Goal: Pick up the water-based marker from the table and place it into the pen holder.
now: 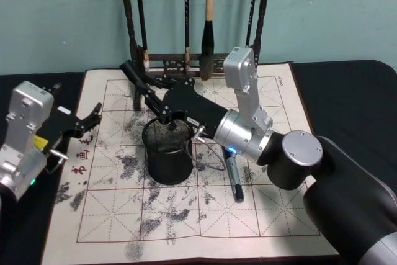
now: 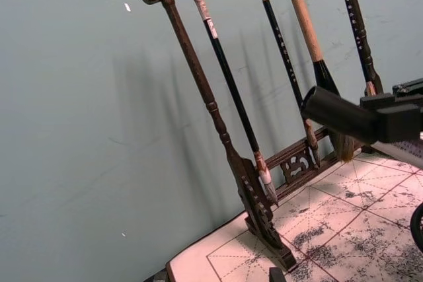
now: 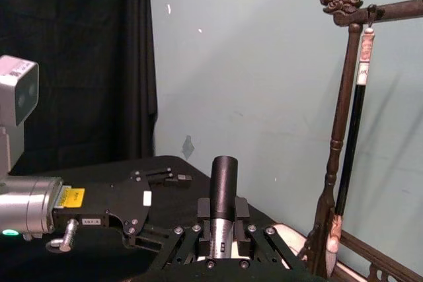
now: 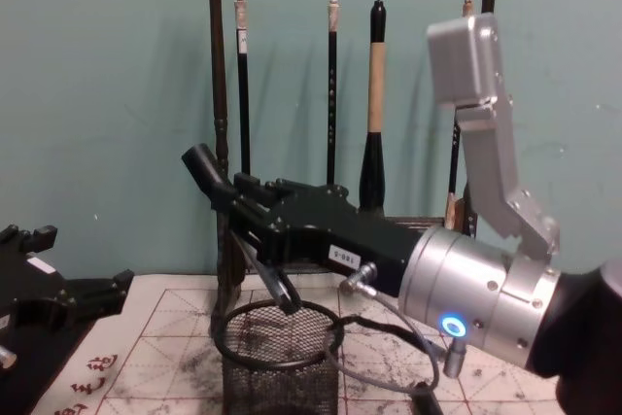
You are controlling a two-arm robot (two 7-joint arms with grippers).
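My right gripper (image 1: 156,102) is shut on a black water-based marker (image 1: 133,76), also seen in the chest view (image 4: 204,167) and the right wrist view (image 3: 223,186). The marker is tilted, its upper end toward the brush rack and its lower end (image 4: 285,296) just above the rim of the pen holder (image 1: 167,162). The holder is a black wire-mesh cup (image 4: 277,371) on the calligraphy mat. The marker's blunt end (image 2: 334,113) shows in the left wrist view. My left gripper (image 1: 92,119) rests open at the mat's left edge, holding nothing.
A tall dark wooden brush rack (image 1: 186,60) with several hanging brushes stands behind the holder at the mat's far edge. Another dark pen (image 1: 234,181) lies on the ink-stained grid mat (image 1: 205,221) right of the holder. A thin cable (image 1: 214,159) loops beside the cup.
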